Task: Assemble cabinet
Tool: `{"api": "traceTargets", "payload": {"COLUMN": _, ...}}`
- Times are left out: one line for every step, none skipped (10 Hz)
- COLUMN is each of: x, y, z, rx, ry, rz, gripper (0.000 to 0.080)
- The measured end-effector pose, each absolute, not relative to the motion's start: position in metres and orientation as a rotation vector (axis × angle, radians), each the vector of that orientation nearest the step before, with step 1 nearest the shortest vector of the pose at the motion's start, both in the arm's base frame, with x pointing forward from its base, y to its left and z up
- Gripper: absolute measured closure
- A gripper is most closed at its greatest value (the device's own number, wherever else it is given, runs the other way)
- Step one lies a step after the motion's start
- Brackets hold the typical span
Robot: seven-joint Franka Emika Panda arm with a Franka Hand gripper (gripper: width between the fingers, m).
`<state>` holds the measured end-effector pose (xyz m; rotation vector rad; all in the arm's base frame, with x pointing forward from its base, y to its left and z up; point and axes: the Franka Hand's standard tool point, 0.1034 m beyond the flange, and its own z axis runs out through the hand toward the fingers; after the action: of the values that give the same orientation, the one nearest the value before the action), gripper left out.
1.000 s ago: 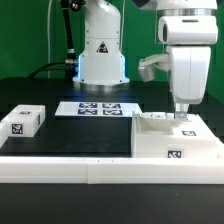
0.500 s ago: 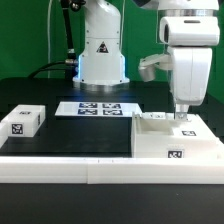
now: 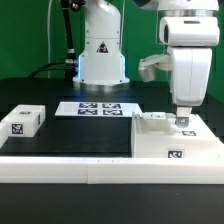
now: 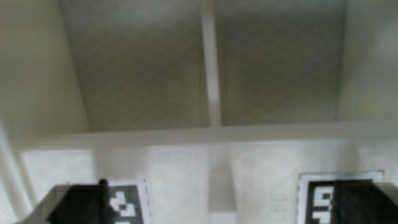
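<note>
The cabinet (image 3: 172, 141) is a large white hollow box at the exterior view's right, with a tag on its front face. My gripper (image 3: 182, 119) hangs straight down from the white arm, its fingertips at the cabinet's top edge. In the wrist view the cabinet (image 4: 178, 155) fills the picture, with two grey recesses split by a white divider. My gripper (image 4: 222, 206) is open. Its dark fingers (image 4: 79, 206) stand wide apart, with white cabinet surface and two tags between them. Nothing is held.
A small white block with a tag (image 3: 22, 120) lies at the exterior view's left. The marker board (image 3: 97, 107) lies at the back middle, in front of the robot base (image 3: 100, 58). A low white ledge (image 3: 60, 168) runs along the table's front.
My gripper has opened at the cabinet's top edge. The loose parts have not moved.
</note>
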<state>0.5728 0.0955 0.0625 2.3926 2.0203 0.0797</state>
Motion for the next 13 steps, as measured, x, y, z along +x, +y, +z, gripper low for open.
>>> {"api": "traceTargets", "payload": {"x": 0.573, "y": 0.096, "z": 0.062, "rx": 2.393, "ry": 2.020, "rz": 0.080, "gripper": 0.0099}}
{"api": "traceTargets", "payload": {"x": 0.573, "y": 0.096, "z": 0.062, "rx": 2.393, "ry": 2.020, "rz": 0.080, "gripper": 0.0022}}
{"api": "traceTargets", "payload": {"x": 0.572, "y": 0.095, "z": 0.062, "rx": 2.393, "ry": 2.020, "rz": 0.079, "gripper": 0.0004}}
{"api": "traceTargets", "payload": {"x": 0.566, "y": 0.095, "z": 0.068, "rx": 2.395, "ry": 2.013, "rz": 0.074, "gripper": 0.0004}}
{"api": "traceTargets", "payload": {"x": 0.554, "y": 0.094, "z": 0.079, "rx": 2.391, "ry": 2.008, "rz": 0.069, "gripper": 0.0001}}
{"api": "traceTargets", "payload": {"x": 0.539, "y": 0.095, "z": 0.086, "rx": 2.385, "ry": 2.009, "rz": 0.062, "gripper": 0.0001}}
{"api": "traceTargets", "payload": {"x": 0.523, "y": 0.094, "z": 0.092, "rx": 2.375, "ry": 2.016, "rz": 0.049, "gripper": 0.0002}}
{"api": "traceTargets", "payload": {"x": 0.508, "y": 0.092, "z": 0.096, "rx": 2.378, "ry": 2.011, "rz": 0.035, "gripper": 0.0002}}
{"api": "traceTargets", "payload": {"x": 0.500, "y": 0.091, "z": 0.095, "rx": 2.394, "ry": 1.995, "rz": 0.025, "gripper": 0.0002}}
{"api": "traceTargets", "payload": {"x": 0.503, "y": 0.091, "z": 0.094, "rx": 2.397, "ry": 1.993, "rz": 0.027, "gripper": 0.0002}}
{"api": "traceTargets", "payload": {"x": 0.503, "y": 0.090, "z": 0.094, "rx": 2.397, "ry": 1.992, "rz": 0.027, "gripper": 0.0002}}
{"api": "traceTargets", "payload": {"x": 0.503, "y": 0.090, "z": 0.093, "rx": 2.398, "ry": 1.991, "rz": 0.026, "gripper": 0.0002}}
{"api": "traceTargets", "payload": {"x": 0.503, "y": 0.090, "z": 0.093, "rx": 2.399, "ry": 1.991, "rz": 0.026, "gripper": 0.0002}}
